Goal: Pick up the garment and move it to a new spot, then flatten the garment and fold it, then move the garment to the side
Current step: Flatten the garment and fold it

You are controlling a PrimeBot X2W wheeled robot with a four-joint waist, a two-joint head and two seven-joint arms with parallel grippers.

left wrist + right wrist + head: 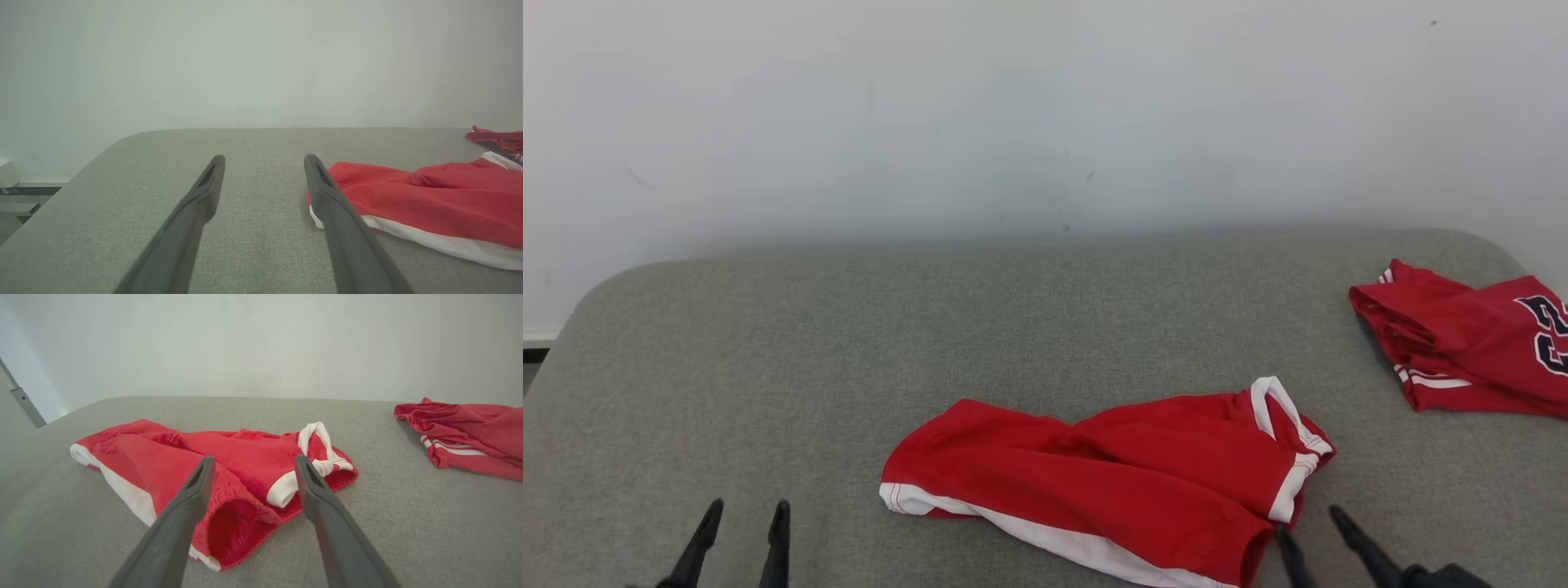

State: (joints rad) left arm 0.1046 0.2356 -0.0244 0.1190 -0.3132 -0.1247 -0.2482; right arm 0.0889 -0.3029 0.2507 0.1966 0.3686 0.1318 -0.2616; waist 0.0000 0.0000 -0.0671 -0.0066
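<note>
The red garment point(1094, 482), white-trimmed and crumpled, lies on the grey bench point(768, 343) just before the right gripper point(1311, 523). Its fingers are spread and empty, like the left gripper point(747, 514). The second red garment point(1462, 343), far right, bears dark numerals point(1547, 327), cut off at the edge and not fully readable.

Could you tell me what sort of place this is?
Likely a garment folding workstation: a grey fabric table against a white wall, bearing a crumpled red white-trimmed garment and a red jersey.
</note>
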